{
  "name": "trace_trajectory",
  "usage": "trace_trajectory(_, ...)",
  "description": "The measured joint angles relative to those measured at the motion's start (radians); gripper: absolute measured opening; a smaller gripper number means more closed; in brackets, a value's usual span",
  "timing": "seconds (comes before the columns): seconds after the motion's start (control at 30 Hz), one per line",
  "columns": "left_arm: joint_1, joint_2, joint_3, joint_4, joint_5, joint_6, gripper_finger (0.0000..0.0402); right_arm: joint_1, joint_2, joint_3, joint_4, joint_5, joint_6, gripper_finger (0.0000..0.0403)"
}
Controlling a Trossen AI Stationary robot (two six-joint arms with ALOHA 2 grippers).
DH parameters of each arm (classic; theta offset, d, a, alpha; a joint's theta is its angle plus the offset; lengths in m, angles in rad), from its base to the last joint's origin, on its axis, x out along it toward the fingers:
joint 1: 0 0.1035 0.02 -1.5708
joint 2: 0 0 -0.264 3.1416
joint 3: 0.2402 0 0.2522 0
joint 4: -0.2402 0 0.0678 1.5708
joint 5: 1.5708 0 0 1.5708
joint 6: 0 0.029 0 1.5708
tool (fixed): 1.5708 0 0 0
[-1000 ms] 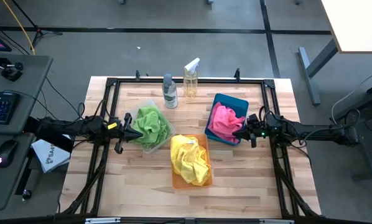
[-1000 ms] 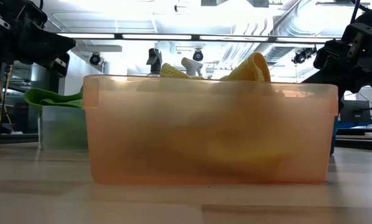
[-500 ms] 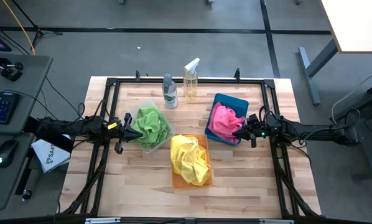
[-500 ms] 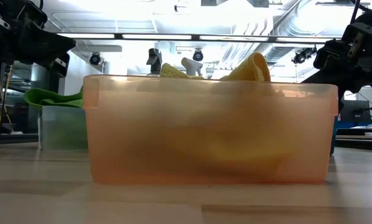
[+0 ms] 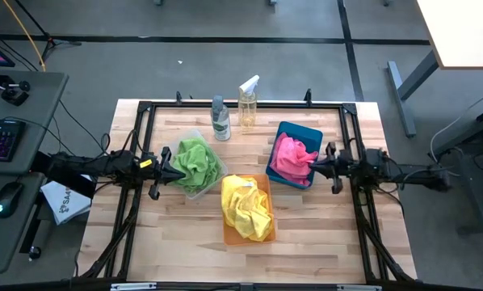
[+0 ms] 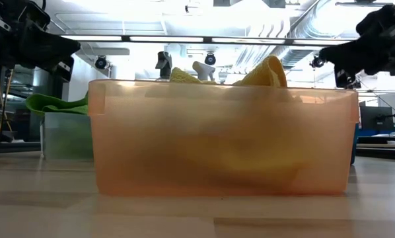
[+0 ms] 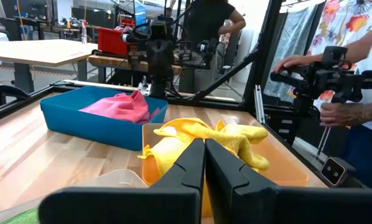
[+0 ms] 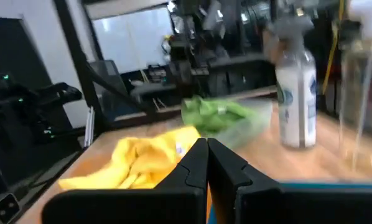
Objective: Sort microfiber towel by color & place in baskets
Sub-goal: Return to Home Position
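Three baskets are filled by colour: green towels (image 5: 197, 162) in the clear basket (image 5: 201, 191), yellow towels (image 5: 246, 206) in the orange basket (image 6: 217, 139), pink towels (image 5: 292, 156) in the teal basket (image 5: 302, 127). Left arm (image 5: 112, 166) and right arm (image 5: 379, 168) hang level beside the outer baskets, jaws clenched on nothing. Judgement: sorting complete. The step in hand is parking, which calls for both arms to draw clear of the baskets. Two bottles (image 5: 220, 120) stand at the back of the slatted surface (image 5: 169, 242). Beyond, a person's hand (image 7: 338, 112) holds a control rig.
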Motion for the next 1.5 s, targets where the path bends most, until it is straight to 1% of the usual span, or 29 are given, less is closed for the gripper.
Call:
trace_trajectory(0.17, 0.0, 0.005, -0.001, 0.003, 0.002, 0.0, 0.0001, 0.037, 0.0, 0.0, 0.014, -0.001, -0.147, 0.0)
trace_trajectory(0.27, 0.0, 0.012, 0.0, 0.006, 0.003, 0.0, 0.0001, 0.055, 0.0, 0.0, 0.037, -0.003, -0.331, 0.0)
trace_trajectory(0.33, 0.0, 0.014, -0.001, 0.001, 0.003, 0.0, 0.0001, 0.059, 0.0, 0.0, 0.048, -0.027, -0.406, 0.0)
trace_trajectory(0.37, 0.0, 0.014, -0.001, 0.002, 0.003, 0.0, 0.0001, 0.06, -0.001, -0.001, 0.034, -0.028, -0.402, 0.0)
trace_trajectory(0.47, 0.0, 0.019, -0.001, -0.001, 0.004, 0.0, 0.0001, 0.061, -0.001, 0.0, -0.014, 0.002, -0.287, 0.0)
trace_trajectory(0.63, 0.0, 0.019, -0.001, 0.001, 0.003, 0.0, 0.0001, 0.06, -0.001, 0.0, -0.014, 0.007, -0.35, 0.0)
trace_trajectory(0.8, 0.0, 0.019, -0.001, 0.002, 0.003, 0.0, 0.0001, 0.06, -0.001, 0.0, -0.014, 0.006, -0.286, 0.0)
trace_trajectory(1.5, 0.0, 0.019, -0.001, 0.002, 0.003, 0.0, 0.0, 0.06, 0.015, 0.0, -0.014, 0.005, -0.287, 0.0)
